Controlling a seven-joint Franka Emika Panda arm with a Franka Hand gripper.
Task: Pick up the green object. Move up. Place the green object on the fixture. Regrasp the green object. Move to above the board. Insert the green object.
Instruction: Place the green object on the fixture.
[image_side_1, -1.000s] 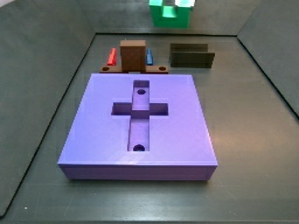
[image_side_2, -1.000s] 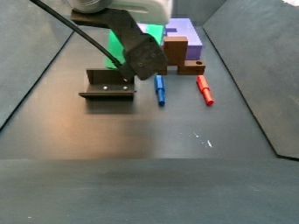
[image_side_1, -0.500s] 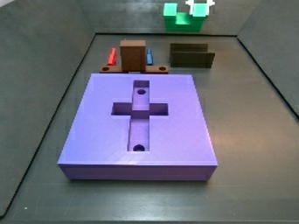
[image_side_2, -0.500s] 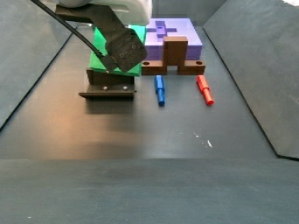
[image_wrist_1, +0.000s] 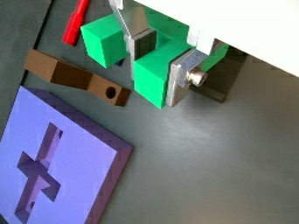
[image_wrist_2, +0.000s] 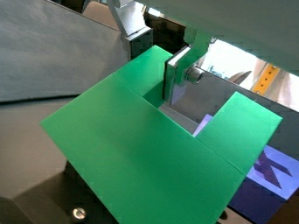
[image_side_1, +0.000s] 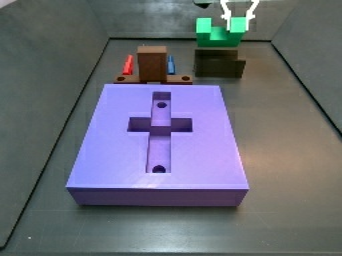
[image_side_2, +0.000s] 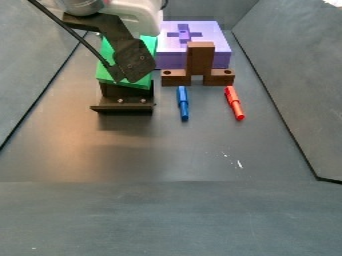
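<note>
- Dark grey floor.
- Two-finger silver gripper clamps bright green notched plastic block, fingers either side of one prong.
- Dark L-shaped fixture directly below gripper.

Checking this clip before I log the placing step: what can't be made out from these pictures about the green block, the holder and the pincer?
- Contact between the bright green notched plastic block and the dark olive-grey box-like fixture: block hides it in a side view, arm in the other.
- Pincer: cut off by the top edge in a side view.
- Fixture channel: covered by the block in both wrist views.
- Blue piece: mostly hidden by the green block in one wrist view.
</note>
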